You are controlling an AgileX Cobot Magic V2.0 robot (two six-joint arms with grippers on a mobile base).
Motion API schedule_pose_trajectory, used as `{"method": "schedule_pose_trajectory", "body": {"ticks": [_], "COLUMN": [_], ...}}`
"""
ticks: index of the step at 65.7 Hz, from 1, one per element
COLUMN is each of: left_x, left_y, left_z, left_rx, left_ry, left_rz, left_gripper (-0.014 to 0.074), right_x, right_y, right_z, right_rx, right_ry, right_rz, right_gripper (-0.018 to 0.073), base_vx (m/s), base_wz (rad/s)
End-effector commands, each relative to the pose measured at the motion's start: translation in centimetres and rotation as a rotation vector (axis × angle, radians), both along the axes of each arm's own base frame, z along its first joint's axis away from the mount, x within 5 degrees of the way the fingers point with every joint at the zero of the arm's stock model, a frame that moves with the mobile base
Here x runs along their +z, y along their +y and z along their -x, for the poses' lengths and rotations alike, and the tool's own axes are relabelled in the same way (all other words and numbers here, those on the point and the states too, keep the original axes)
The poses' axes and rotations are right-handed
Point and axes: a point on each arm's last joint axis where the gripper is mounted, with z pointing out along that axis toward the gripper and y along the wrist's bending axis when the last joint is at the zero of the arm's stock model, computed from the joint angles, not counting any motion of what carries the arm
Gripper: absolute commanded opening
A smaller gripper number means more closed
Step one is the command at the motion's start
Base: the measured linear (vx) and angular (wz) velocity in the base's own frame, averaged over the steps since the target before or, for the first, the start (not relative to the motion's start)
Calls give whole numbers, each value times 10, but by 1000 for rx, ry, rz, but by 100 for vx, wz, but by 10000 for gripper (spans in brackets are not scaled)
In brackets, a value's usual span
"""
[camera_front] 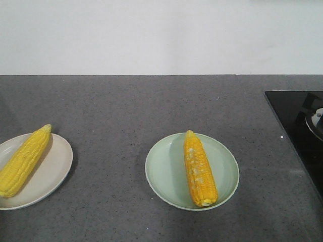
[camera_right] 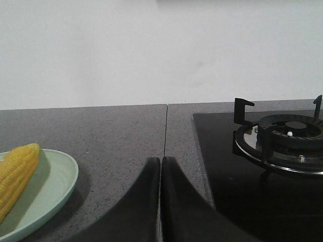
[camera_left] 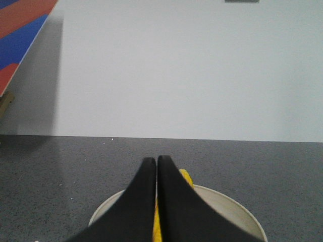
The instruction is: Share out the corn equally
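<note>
One yellow corn cob (camera_front: 200, 169) lies on the pale green round plate (camera_front: 160, 171); left of it, another (camera_front: 22, 160) on a cream plate (camera_front: 50, 174). Only wrist views show the left gripper (camera_left: 156, 160) and right gripper (camera_right: 160, 160), fingers together, empty.

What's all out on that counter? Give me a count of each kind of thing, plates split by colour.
Corn cobs: 2, one on the beige plate, one on the green plate
Beige plates: 1
Green plates: 1
Gas hobs: 1, at the right edge
Total: 5 things
</note>
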Motion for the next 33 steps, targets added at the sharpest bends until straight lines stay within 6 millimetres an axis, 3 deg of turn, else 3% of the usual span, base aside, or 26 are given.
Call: {"method": "schedule_pose_trajectory", "body": {"ticks": [1,33], "left_x": [3,3], "left_y": [0,0], "left_z": [2,2], "left_rx": [-4,-4], "left_ry": [-78,-78], "left_rz": [6,6], "left_gripper": [-6,-6], "right_x": [5,5], "right_y": [-1,-1], "right_z": [0,0], "right_rx": [-16,-16], "right_ry": [-72,-72], "right_rz": [13,13], "right_gripper": [-11,-11], "base_vx": [0,0], "base_wz": [0,0]}}
